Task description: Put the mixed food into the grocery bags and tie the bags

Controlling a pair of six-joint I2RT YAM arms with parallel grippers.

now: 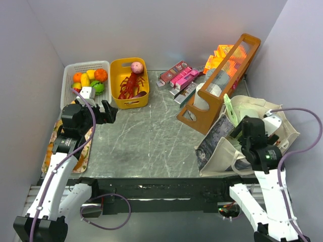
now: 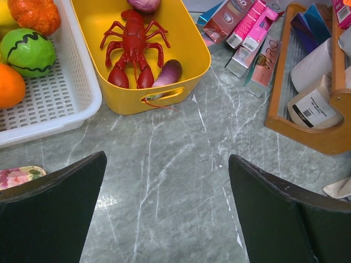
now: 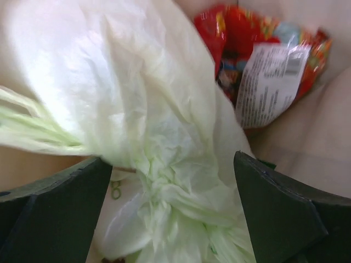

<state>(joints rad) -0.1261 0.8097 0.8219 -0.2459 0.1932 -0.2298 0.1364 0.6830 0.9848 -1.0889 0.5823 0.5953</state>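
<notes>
The beige canvas tote [image 1: 282, 132] with a black printed panel stands at the right. My right gripper [image 1: 241, 136] reaches down into it. In the right wrist view the gripper [image 3: 170, 213] is open, its jaws wide on either side of the twisted neck of the pale green plastic bag [image 3: 148, 109]. A shiny red snack packet [image 3: 263, 60] lies beyond the bag inside the tote. My left gripper [image 1: 108, 112] is open and empty above the bare grey table, as the left wrist view [image 2: 167, 208] also shows.
A yellow basket [image 1: 117, 93] holds a red toy lobster [image 2: 133, 46]. A white basket [image 1: 70, 75] of toy fruit stands at far left. Pink and maroon boxes [image 1: 179, 78] lie at the back. A tall wooden crate [image 1: 212, 103] leans beside the tote. A floral tray [image 1: 52, 146] lies under the left arm.
</notes>
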